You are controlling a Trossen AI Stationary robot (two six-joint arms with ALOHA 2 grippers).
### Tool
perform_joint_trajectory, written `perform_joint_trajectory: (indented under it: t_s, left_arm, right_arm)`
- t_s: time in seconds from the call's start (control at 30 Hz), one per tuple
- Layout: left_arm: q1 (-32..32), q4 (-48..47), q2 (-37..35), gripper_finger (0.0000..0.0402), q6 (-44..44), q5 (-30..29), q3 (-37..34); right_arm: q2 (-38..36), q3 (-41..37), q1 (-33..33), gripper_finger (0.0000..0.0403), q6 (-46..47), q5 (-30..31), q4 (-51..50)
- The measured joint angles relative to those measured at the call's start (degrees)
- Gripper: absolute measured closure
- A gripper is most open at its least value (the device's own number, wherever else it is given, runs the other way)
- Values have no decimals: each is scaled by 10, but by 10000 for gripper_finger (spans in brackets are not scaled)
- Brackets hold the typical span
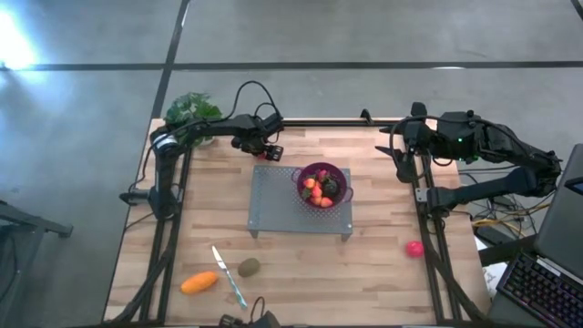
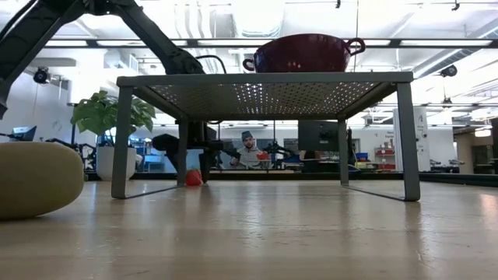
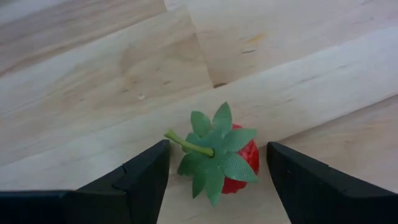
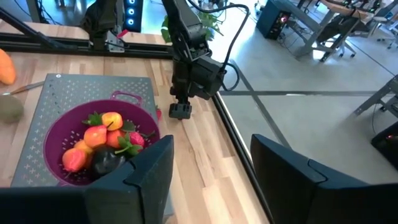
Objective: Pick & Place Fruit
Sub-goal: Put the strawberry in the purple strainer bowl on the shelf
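On the table, leaves half hide a strawberry.

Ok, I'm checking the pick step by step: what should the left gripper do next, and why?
Probably close. The left gripper has its open fingers on either side of the strawberry lying on the table, not yet touching it. Closing should secure it for the bowl.

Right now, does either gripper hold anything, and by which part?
Nothing is held. The left gripper stands open around a strawberry on the table, fingers apart from it. The right gripper is open and empty.
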Motion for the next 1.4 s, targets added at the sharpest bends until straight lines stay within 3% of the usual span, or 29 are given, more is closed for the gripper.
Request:
perform_joint_trajectory:
  t_s: [0.33,0.63,1.13,1.4]
  left_arm:
    - [0,11,0,192,4,-1,0]
    - [0,15,0,225,14,-2,0]
    - [1,3,-12,234,25,0,-1]
    - [9,-42,-58,234,30,-1,19]
  right_arm:
    - [0,0,0,181,0,0,-4]
    - [0,0,0,202,0,0,-15]
    - [0,0,0,231,0,0,-15]
    - [0,0,0,227,0,0,-14]
